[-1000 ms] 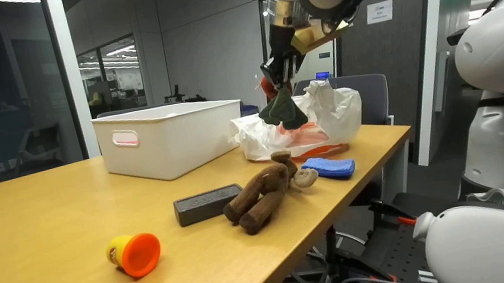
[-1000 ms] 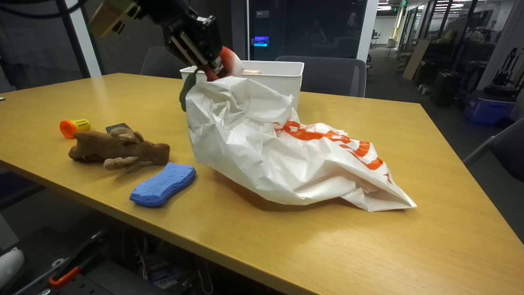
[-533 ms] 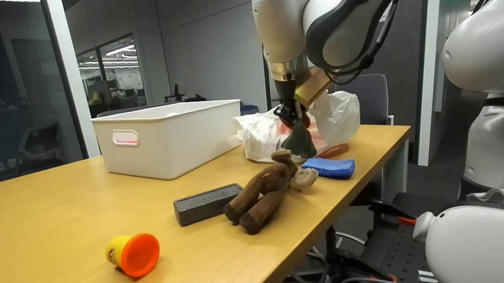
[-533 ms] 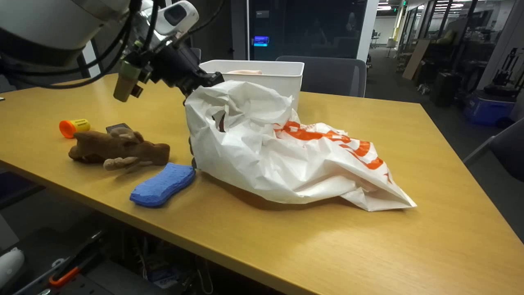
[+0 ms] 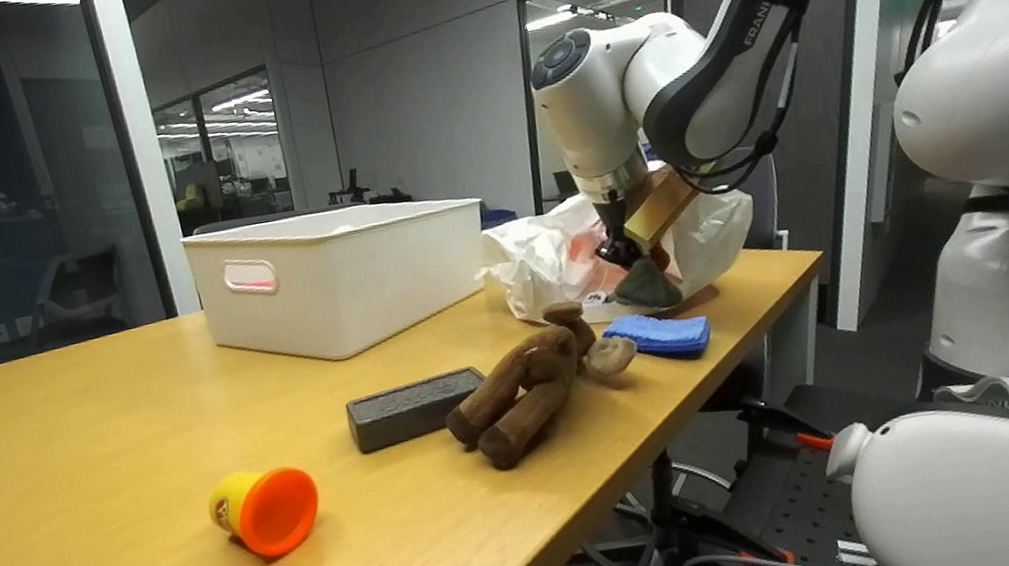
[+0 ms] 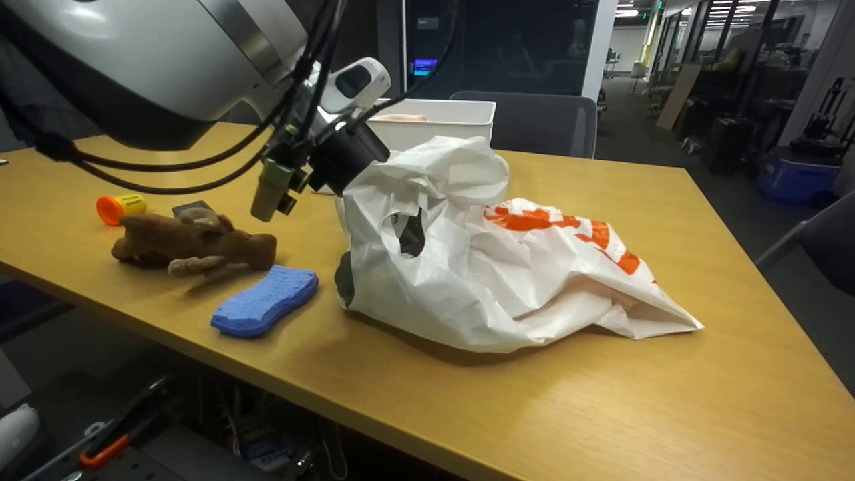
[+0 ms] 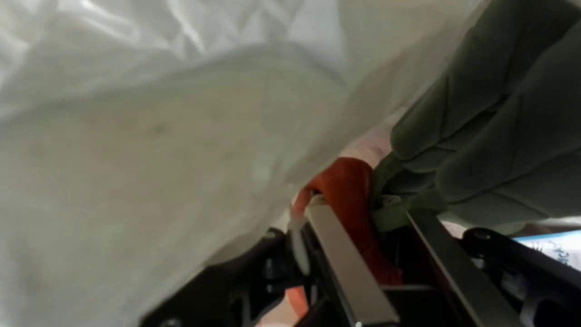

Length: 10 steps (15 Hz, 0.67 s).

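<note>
The gripper (image 7: 370,210) was down inside the mouth of the white plastic bag (image 6: 454,294), with the robot arm (image 5: 583,108) slanting in from above the bag. Its fingers pinched a red-and-green plush toy (image 7: 348,186) — the red part sat between them, and the green leaves (image 7: 504,122) spread out past the tips, at the bag's opening. In an exterior view, dark gripper parts showed through the bag's side.

On the table (image 5: 39,478), a blue sponge (image 6: 264,300) lay just beside the bag, on its open side. A brown stuffed animal (image 6: 190,244) lay farther from the bag, as did a dark grey block (image 5: 413,411). Farthest from the bag was a yellow tub (image 5: 235,498) with an orange lid, tipped over. A white bin (image 5: 362,280) stood near the bag.
</note>
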Each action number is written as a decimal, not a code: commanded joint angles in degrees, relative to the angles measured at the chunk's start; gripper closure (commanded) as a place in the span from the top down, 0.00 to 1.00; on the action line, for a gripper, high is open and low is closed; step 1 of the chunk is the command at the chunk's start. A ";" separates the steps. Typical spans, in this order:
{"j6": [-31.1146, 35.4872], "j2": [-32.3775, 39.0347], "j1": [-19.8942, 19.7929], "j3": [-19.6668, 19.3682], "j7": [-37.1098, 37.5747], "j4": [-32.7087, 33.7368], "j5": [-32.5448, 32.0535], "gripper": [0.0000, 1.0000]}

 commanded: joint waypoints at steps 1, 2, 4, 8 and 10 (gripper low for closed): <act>-0.84 3.41 7.39 -7.31 3.27 2.45 -1.87 0.60; -0.57 3.24 8.97 -8.40 3.53 2.53 -1.63 0.67; 0.28 1.95 11.97 -9.92 3.71 2.49 -0.49 0.83; 4.41 -3.41 17.23 -12.30 0.07 1.28 7.11 1.00; 8.74 -6.40 19.75 -13.59 -4.66 -0.08 14.43 1.00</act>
